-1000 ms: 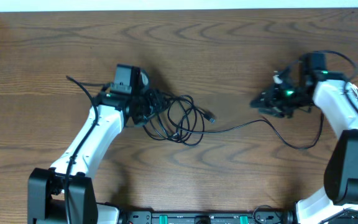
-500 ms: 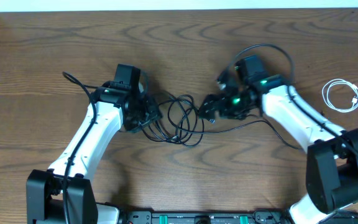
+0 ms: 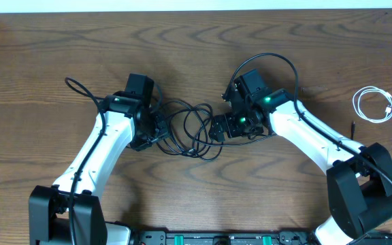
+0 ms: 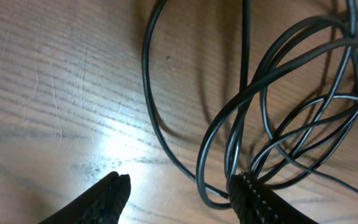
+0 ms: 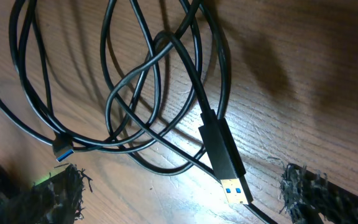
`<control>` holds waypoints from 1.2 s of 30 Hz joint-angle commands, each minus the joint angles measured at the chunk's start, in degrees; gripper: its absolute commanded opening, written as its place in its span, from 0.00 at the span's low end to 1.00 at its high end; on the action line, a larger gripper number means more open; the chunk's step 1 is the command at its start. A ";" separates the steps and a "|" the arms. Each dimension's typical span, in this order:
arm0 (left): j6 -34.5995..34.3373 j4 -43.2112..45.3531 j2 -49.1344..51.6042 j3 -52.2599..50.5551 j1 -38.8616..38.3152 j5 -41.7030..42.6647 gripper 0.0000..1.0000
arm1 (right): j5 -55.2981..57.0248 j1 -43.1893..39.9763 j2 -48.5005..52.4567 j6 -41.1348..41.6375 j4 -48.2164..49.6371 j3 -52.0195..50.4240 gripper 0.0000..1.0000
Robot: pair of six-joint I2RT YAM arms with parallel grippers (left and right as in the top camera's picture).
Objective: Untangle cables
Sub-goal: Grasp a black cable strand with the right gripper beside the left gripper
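Note:
Black cables (image 3: 189,129) lie in a tangle of overlapping loops mid-table, between my two grippers. My left gripper (image 3: 145,134) is at the tangle's left side; in the left wrist view it (image 4: 182,196) is open over bare wood, with cable loops (image 4: 278,106) running against its right finger (image 4: 253,200). My right gripper (image 3: 220,128) is at the tangle's right side, and it (image 5: 182,196) is open wide. A black USB plug (image 5: 224,157) lies between its fingers, untouched. A white cable (image 3: 374,105) lies coiled at the far right.
A second small blue-tipped plug (image 5: 64,153) lies by the right gripper's left finger. The thicker black cords (image 3: 267,60) fixed to the arms arch over them. A short black cable end (image 3: 352,126) shows beside the right arm. The table's far edge runs along the top.
My right arm has swung from the far right to the tangle and its jaws have opened. The white cable now lies coiled alone at the right. The left arm has barely shifted.

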 commanded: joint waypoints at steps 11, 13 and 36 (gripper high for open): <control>-0.72 -0.28 0.11 -0.48 0.11 -1.11 0.57 | 1.20 0.50 0.02 -0.28 0.13 -0.35 0.99; -0.74 -0.55 0.11 -0.48 0.11 -1.11 0.57 | 1.20 0.50 0.02 -0.28 0.13 -0.35 0.99; 1.90 -0.76 0.11 -0.48 0.11 4.07 0.37 | 1.20 0.50 0.02 -0.28 0.13 -0.35 0.99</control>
